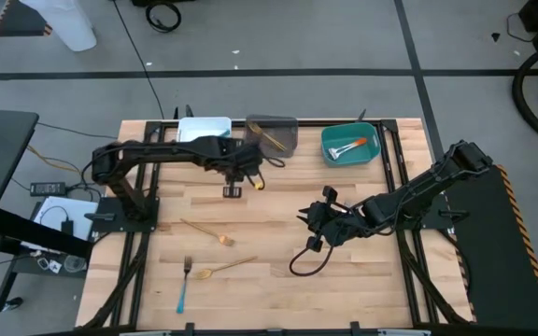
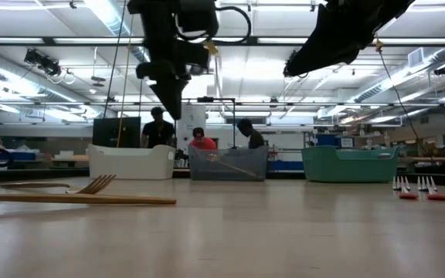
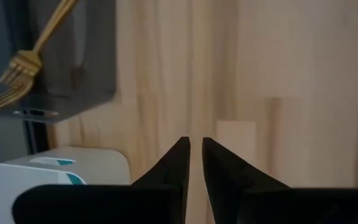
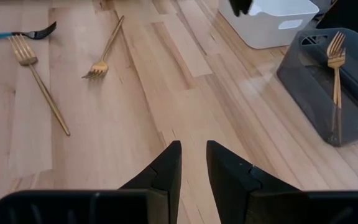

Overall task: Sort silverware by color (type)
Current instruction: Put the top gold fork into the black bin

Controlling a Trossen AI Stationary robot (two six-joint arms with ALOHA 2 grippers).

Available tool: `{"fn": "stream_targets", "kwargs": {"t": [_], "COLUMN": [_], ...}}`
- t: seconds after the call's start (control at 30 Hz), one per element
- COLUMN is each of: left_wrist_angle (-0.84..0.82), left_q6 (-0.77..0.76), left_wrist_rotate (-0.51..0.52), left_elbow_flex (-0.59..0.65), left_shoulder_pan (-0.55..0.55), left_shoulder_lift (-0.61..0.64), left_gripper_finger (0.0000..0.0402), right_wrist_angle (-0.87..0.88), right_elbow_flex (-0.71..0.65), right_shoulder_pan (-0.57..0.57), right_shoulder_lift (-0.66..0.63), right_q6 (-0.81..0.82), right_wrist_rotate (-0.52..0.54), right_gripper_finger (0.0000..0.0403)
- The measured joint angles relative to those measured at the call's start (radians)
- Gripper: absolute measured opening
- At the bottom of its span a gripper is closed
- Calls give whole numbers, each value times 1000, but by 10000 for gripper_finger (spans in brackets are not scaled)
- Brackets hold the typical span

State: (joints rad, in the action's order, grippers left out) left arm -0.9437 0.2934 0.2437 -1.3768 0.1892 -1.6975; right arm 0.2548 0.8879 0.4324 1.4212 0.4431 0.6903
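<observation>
While both arms hang above the table, nothing is held.

Left gripper (image 1: 233, 190): just in front of the grey bin (image 1: 283, 142), above bare wood; fingers (image 3: 174, 163) nearly together, a narrow gap, empty.

Right gripper (image 1: 308, 217): mid-table, right of centre, above the wood; fingers (image 4: 166, 165) narrowly apart, empty.

Sorted so far: gold forks (image 4: 336, 59) lie in the grey bin; orange-handled pieces (image 1: 346, 147) lie in the teal bin (image 1: 330, 154); the white bin (image 1: 204, 123) shows a blue-handled piece.

Left on table: two gold forks (image 1: 207, 231), (image 1: 227, 268) and one blue-handled fork (image 1: 183, 287), all at the front left, well apart from both grippers.

Stage (judged): late; three pieces remain, next pick not yet begun.

Risk 1: jaws this narrow would land on a fork and push it rather than straddle it; they need widening first.

Risk 2: thin flat forks on wood may skid or pivot under a fingertip.

Risk 3: blue fork lies near the front edge; a nudge could send it off.

Risk 4: right arm reaching leftward could cross the left arm's path.
</observation>
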Motion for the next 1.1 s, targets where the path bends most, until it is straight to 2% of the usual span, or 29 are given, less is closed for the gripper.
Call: {"fn": "stream_targets", "kwargs": {"t": [0.33, 0.8, 1.1], "left_wrist_angle": [-18, 150, 158], "left_q6": [-79, -333, -472], "left_wrist_rotate": [-11, -23, -4], "left_elbow_flex": [93, 455, 526], "left_shoulder_pan": [-68, -277, -412], "left_shoulder_lift": [127, 318, 384], "left_gripper_finger": [50, 50, 50], "right_wrist_angle": [1, 4, 0], "right_elbow_flex": [0, 0, 0], "right_shoulder_pan": [1, 2, -19], "right_shoulder_lift": [0, 0, 0], "right_q6": [-1, -9, -9], "right_wrist_rotate": [0, -1, -2], "right_gripper_finger": [86, 86, 86]}}
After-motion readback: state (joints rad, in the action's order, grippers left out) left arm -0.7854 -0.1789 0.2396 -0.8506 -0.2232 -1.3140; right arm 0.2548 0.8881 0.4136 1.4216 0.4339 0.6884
